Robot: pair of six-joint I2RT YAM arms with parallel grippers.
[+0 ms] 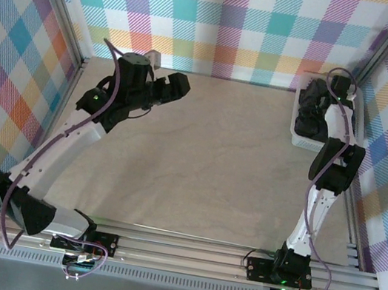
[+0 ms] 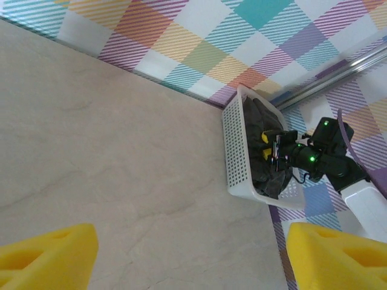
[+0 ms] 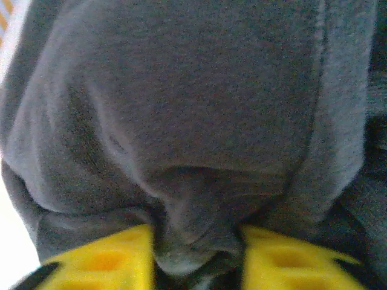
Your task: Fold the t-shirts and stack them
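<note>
The dark grey t-shirts [image 1: 309,98] lie bunched in a white lattice basket [image 1: 307,144] at the table's back right. My right gripper [image 1: 320,111] reaches down into that basket. In the right wrist view its yellow fingers [image 3: 109,263] close around a raised fold of a t-shirt [image 3: 193,90], but my right gripper [image 3: 196,254] is not yet shut on the cloth. My left gripper [image 1: 182,86] hovers over the back left of the table, far from the basket. It stands open [image 2: 190,257] with nothing between its yellow fingers [image 2: 54,254]. From the left wrist the t-shirts [image 2: 257,121] show inside the basket [image 2: 236,139].
A plaid backdrop walls in the table on the left, back and right. The pale tabletop [image 1: 206,162] stretches bare between the arms. An aluminium rail [image 1: 234,257] with the arm bases runs along the near edge.
</note>
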